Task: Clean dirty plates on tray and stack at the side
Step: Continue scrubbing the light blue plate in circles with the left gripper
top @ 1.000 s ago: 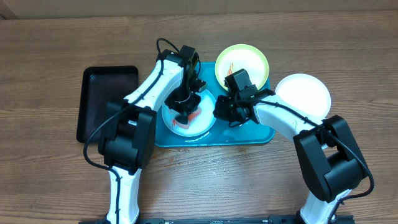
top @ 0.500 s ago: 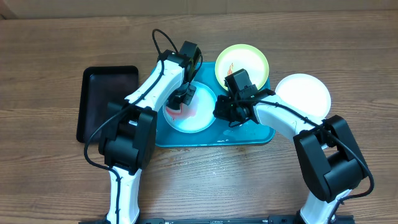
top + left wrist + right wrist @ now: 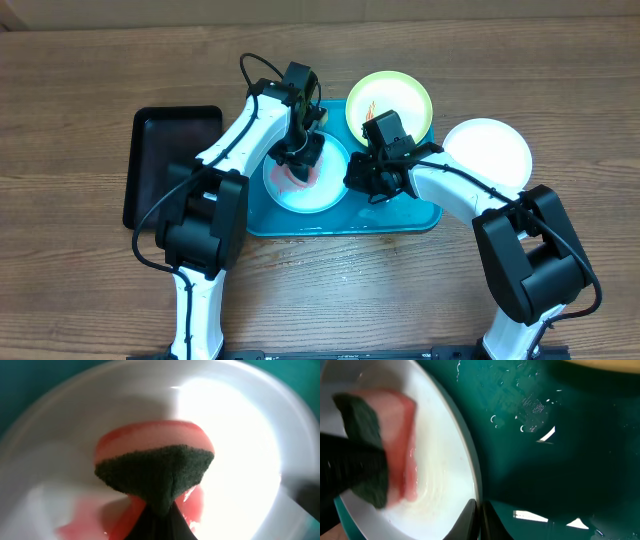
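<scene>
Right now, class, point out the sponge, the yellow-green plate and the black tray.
sponge [image 3: 155, 472]: left wrist view, on its dark green scouring face.
yellow-green plate [image 3: 400, 95]: overhead view, on its inner surface.
black tray [image 3: 165, 150]: overhead view, on its bare floor.

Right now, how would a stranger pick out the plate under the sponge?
Find the turquoise tray mid-table. On its left half lies a pale plate. Only it has a pink sponge on it; the yellow-green plate and the white plate have none.
</scene>
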### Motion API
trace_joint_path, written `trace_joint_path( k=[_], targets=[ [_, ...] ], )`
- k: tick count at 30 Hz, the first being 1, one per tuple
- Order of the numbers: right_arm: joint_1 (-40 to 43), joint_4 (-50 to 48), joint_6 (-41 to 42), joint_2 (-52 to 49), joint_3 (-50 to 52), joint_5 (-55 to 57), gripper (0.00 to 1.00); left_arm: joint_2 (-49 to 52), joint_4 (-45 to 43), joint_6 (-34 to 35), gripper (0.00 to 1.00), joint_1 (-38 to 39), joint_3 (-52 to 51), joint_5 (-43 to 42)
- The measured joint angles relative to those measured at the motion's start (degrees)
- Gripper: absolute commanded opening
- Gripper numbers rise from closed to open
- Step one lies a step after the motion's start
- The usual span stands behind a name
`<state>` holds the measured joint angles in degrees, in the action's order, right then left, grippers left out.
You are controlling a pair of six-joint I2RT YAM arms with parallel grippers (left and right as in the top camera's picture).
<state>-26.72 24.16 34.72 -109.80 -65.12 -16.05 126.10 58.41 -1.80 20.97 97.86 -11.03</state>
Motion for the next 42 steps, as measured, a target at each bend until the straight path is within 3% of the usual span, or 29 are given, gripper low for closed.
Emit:
trace_joint_path(
  k=[5,10,17,24,30,35,42],
  targets=[
    [0.00,-0.02,-0.24,0.00,0.00,-0.02,0.04,0.00,5.77,-4.50,0.04,0.24,0.00,-6.12],
    [0.00,0.00,-0.24,0.00,0.00,-0.04,0.04,0.00,10.91,-8.52,0.04,0.55,0.00,-6.67],
    [0.00,0.04,-0.22,0.00,0.00,-0.07,0.04,0.00,10.47,-9.81,0.04,0.79,0.00,3.72],
    [0.00,-0.02,-0.22,0.00,0.00,-0.09,0.04,0.00,4.48,-5.35,0.04,0.81,0.00,17.07],
    [0.00,0.02,-0.20,0.00,0.00,-0.09,0.04,0.00,-2.32,-1.57,0.04,0.81,0.00,22.25],
    [0.00,-0.04,0.00,0.00,0.00,-0.04,0.04,0.00,-6.45,1.09,0.04,0.81,0.00,21.53],
    [0.00,0.04,0.09,0.00,0.00,0.00,0.04,0.00,-7.02,1.92,0.04,0.39,0.00,10.16]
  ],
)
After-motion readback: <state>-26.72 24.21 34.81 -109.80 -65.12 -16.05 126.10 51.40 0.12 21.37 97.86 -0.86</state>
